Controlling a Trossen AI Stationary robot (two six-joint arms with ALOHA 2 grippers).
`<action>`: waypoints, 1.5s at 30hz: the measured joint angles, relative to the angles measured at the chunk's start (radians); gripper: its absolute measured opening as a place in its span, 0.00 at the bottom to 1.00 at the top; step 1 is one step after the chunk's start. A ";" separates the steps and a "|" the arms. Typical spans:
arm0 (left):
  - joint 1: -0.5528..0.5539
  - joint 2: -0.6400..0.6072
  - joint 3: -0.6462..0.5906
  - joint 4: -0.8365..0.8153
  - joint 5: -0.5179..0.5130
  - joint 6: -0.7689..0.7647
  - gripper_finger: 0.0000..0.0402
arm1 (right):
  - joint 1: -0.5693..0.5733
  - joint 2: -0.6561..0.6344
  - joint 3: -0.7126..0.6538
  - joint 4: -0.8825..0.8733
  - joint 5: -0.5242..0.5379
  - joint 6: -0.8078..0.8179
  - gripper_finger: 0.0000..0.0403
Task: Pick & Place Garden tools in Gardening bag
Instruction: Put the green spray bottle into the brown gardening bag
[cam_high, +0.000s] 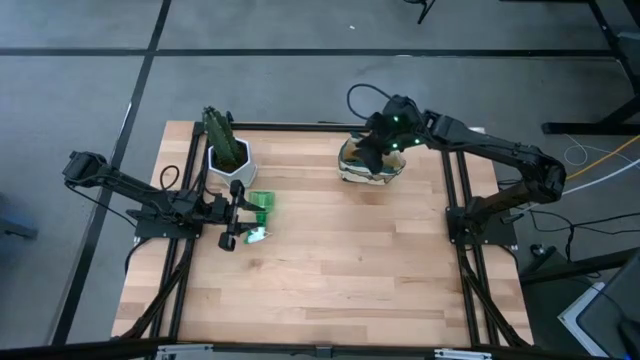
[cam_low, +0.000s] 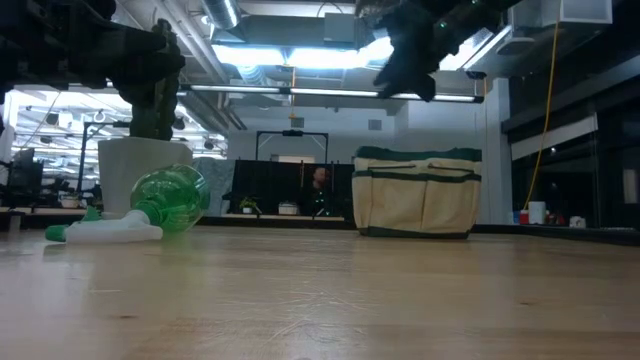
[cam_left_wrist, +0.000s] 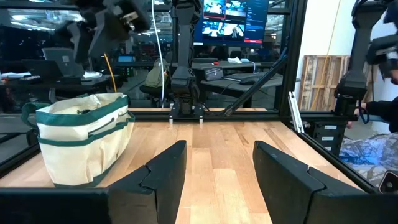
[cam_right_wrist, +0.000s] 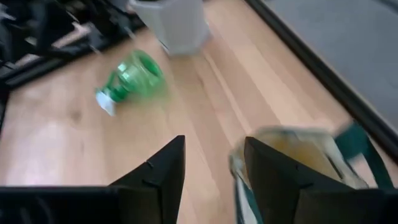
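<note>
Hovering above the gardening bag (cam_high: 371, 163) near the worktop's far edge, the right gripper (cam_right_wrist: 211, 162) holds nothing, its fingers parted. The bag stands upright on the wooden worktop (cam_high: 330, 270). The left gripper (cam_high: 232, 213) waits by the left edge, fingers apart and empty, just beside the green-and-white item (cam_high: 259, 207), which lies on its side next to the white cactus pot (cam_high: 230, 160).

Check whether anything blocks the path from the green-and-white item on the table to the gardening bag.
Nothing visible does. The green-and-white item lies beside the left gripper, and bare wood runs from it to the gardening bag. The white cactus pot stands off that line. The right gripper hangs open over the bag's mouth.
</note>
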 joint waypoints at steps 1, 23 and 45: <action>0.000 0.000 0.000 0.000 0.000 0.000 0.45 | 0.013 0.000 0.000 0.025 0.000 -0.003 0.41; 0.000 0.000 0.000 0.000 0.000 0.000 0.45 | 0.305 0.074 0.000 0.293 0.169 0.049 0.41; 0.000 0.000 0.000 -0.004 0.000 0.000 0.45 | 0.398 0.268 0.000 0.256 0.159 0.238 0.41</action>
